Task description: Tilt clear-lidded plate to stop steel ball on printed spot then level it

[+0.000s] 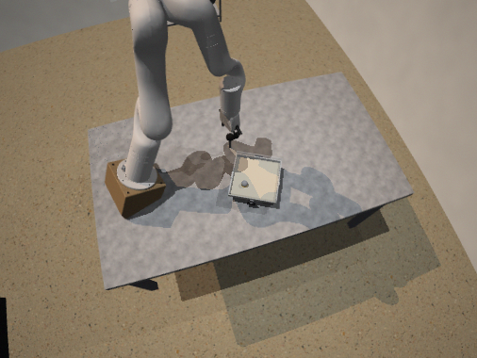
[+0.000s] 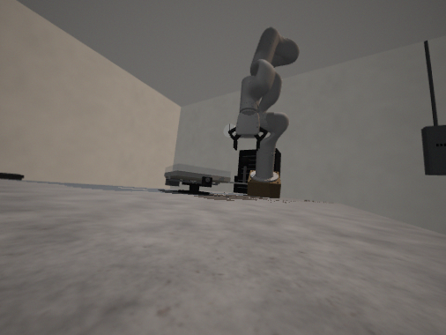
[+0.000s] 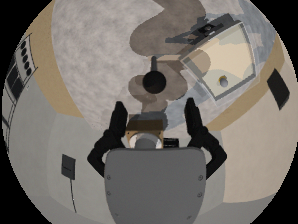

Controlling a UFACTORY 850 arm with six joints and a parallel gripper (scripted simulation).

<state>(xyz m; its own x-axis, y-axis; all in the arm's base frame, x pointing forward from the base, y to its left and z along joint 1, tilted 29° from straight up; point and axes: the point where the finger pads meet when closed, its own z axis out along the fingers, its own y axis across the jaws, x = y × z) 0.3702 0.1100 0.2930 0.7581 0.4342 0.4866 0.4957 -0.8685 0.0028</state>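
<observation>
The square clear-lidded plate (image 1: 258,157) (image 2: 197,173) (image 3: 229,56) stands on a short dark pedestal (image 2: 194,189) near the middle of the grey table (image 1: 330,122). From the side it looks about level. The steel ball (image 1: 244,184) (image 3: 222,82) lies on the cream surface near the plate's front-left corner. I cannot make out the printed spot; a shadow covers the plate's back-left corner. My gripper (image 1: 232,134) (image 2: 247,143) (image 3: 154,105) is open and empty. It hangs above the table just behind the plate's back-left corner, clear of it.
The arm's brown base block (image 1: 132,193) (image 2: 263,187) sits on the table to the left of the plate. A dark rack (image 2: 244,167) stands behind the base. A grey box (image 2: 434,150) hangs on the wall.
</observation>
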